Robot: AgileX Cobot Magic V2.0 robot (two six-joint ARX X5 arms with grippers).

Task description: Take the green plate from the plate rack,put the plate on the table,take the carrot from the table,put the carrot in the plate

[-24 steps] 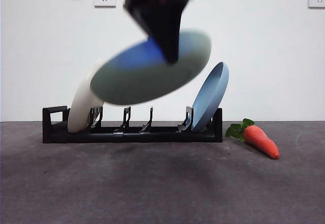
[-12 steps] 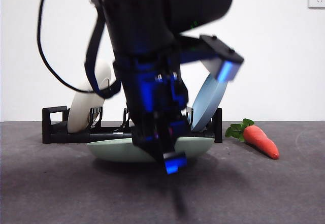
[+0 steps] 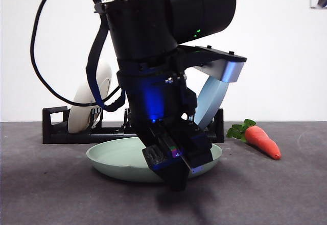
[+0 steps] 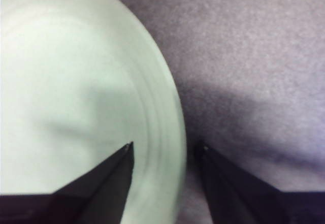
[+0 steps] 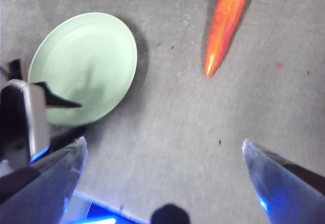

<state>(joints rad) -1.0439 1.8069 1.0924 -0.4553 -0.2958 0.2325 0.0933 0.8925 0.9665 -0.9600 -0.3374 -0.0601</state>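
The green plate [image 3: 120, 158] lies flat on the table [image 3: 51, 194], just in front of the plate rack [image 3: 56, 128]. The left gripper [image 4: 162, 150] straddles the plate's rim, jaws spread apart, one above the plate's inside and one outside over the table. The carrot [image 5: 223, 23] lies on the table beside the plate, apart from it, leaves toward the rack. The right gripper [image 5: 162, 153] hangs above the table with jaws wide open, grasping nothing. The rack holds a cream-white plate [image 3: 84, 105] and a light blue plate [image 3: 207, 105]. The table is dark grey and mottled; behind it stands a plain white wall [image 3: 281, 56]. No writing is legible.
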